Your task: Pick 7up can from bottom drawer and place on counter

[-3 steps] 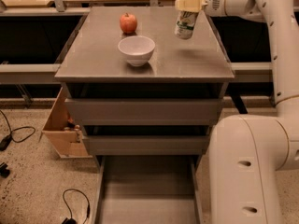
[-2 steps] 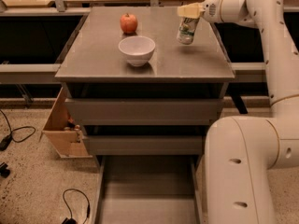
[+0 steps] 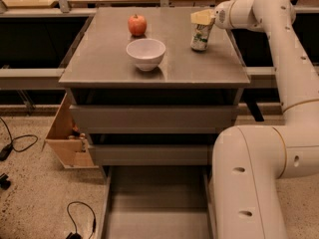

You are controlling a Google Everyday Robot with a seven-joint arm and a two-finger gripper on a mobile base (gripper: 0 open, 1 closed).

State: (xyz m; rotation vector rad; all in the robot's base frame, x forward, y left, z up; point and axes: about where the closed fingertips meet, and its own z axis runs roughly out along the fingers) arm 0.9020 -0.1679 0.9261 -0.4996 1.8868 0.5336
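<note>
The 7up can (image 3: pixel 200 38), silvery-white with green markings, stands at the back right of the grey counter (image 3: pixel 109 59), its base at or just above the surface. My gripper (image 3: pixel 202 18) reaches in from the right and is shut on the can's top, its pale yellow fingers (image 3: pixel 198 17) covering the lid. The bottom drawer (image 3: pixel 157 203) is pulled out below, and the part of it in view holds nothing.
A white bowl (image 3: pixel 145 53) sits mid-counter with a red apple (image 3: pixel 137 25) behind it, both left of the can. My white arm (image 3: pixel 254 183) fills the lower right beside the drawer. A wooden box (image 3: pixel 67 138) and cables (image 3: pixel 79 218) lie at the left on the floor.
The gripper has moved down and slightly away from the counter's right edge with the can, lowering it from mid-air to the counter surface.
</note>
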